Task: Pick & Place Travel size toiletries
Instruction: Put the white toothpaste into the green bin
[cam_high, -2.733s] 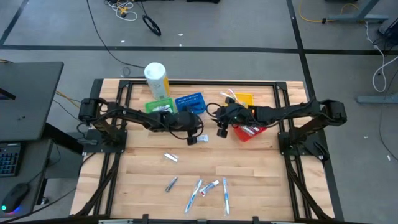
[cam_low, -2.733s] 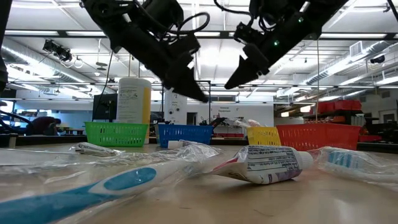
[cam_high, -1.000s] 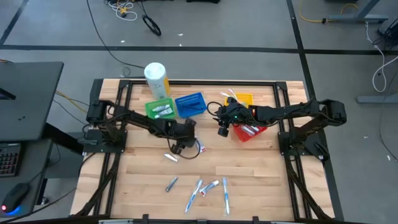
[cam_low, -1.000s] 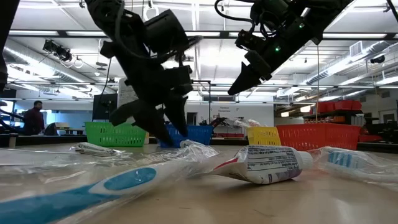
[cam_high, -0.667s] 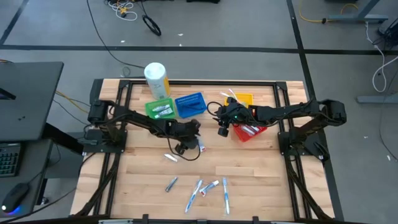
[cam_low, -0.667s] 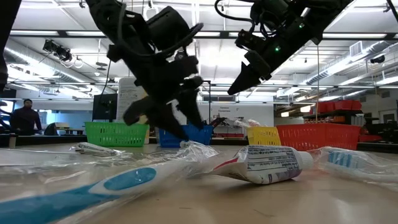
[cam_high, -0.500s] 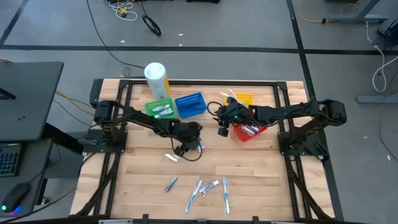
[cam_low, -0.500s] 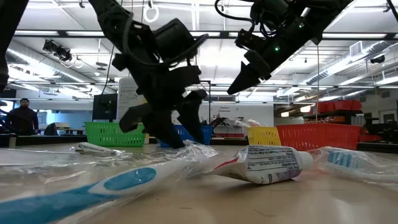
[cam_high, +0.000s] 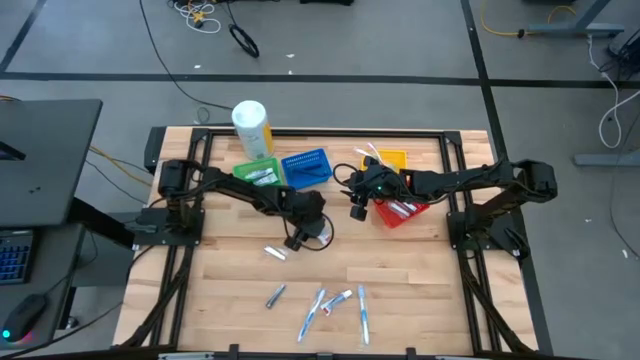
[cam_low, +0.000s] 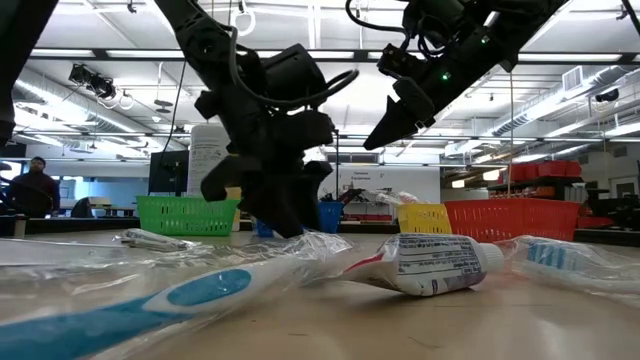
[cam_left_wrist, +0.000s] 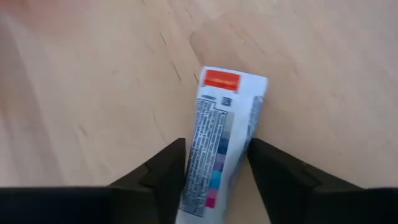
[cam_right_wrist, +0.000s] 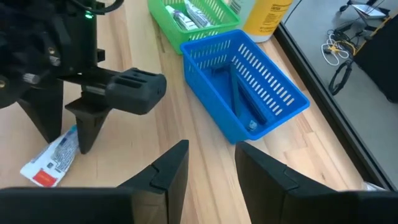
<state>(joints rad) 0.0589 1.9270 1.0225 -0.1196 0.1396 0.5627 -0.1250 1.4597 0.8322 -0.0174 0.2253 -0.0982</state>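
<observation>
Tube (cam_left_wrist: 221, 143) lengthwise between left hand (cam_left_wrist: 214, 171) fingers

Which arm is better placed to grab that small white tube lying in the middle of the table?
Left. The left gripper is open and already straddles the tube on the wood. The right gripper hovers apart, nearer the blue basket.

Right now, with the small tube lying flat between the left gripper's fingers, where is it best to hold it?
Probably across the tube's narrow middle, coming straight down from above. It lies flat on the wood, and the left gripper already straddles its long sides with fingers open, so closing there should pinch it squarely.
</observation>
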